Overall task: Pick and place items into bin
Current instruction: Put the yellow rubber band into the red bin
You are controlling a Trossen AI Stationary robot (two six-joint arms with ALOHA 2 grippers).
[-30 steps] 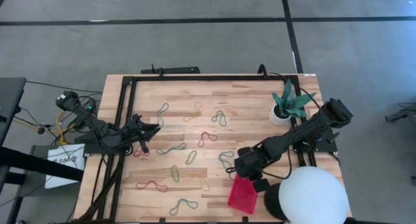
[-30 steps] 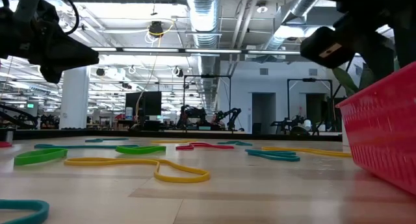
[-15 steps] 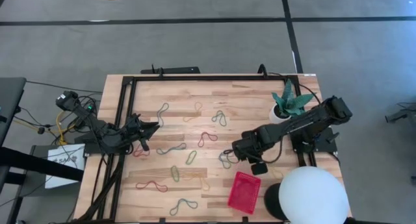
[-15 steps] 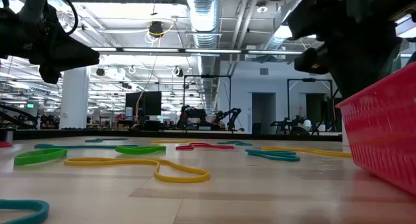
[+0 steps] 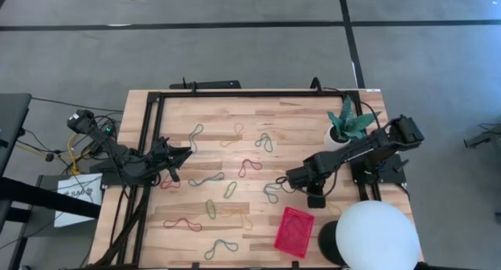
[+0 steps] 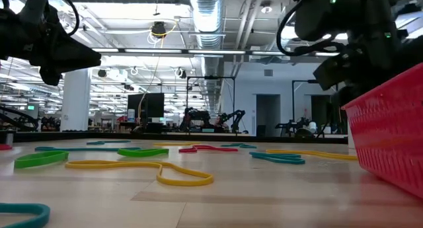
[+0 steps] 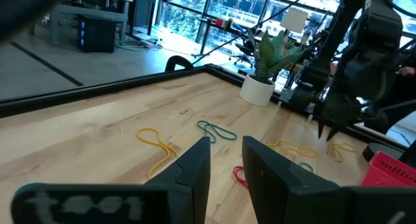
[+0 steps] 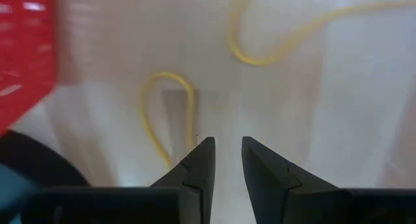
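— Entry one, the desk (image 5: 235, 113)?
— Pale wood in butcher-block strips, smooth; in the low view its surface carries a soft sheen. A matt black metal frame (image 5: 235, 94) edges it.

— The bin (image 5: 293, 232)?
— Bright red plastic, mesh-like walls, slightly glossy.

— The bands?
— Thin rubber loops, matt and limp: a yellow band (image 6: 142, 169), a green band (image 6: 39, 158), a red band (image 5: 250, 167).

— Your own parts?
— My right end effector (image 8: 226, 160) and my left end effector (image 7: 224, 160): dark, matt plastic-looking fingers, smooth-faced.

— Remaining stock?
— A white dome (image 5: 374, 235), smooth, evenly matt. A white pot (image 7: 259, 90), smooth, holding stiff green leaves. Floor (image 5: 235, 51): grey, dull, fine-grained.
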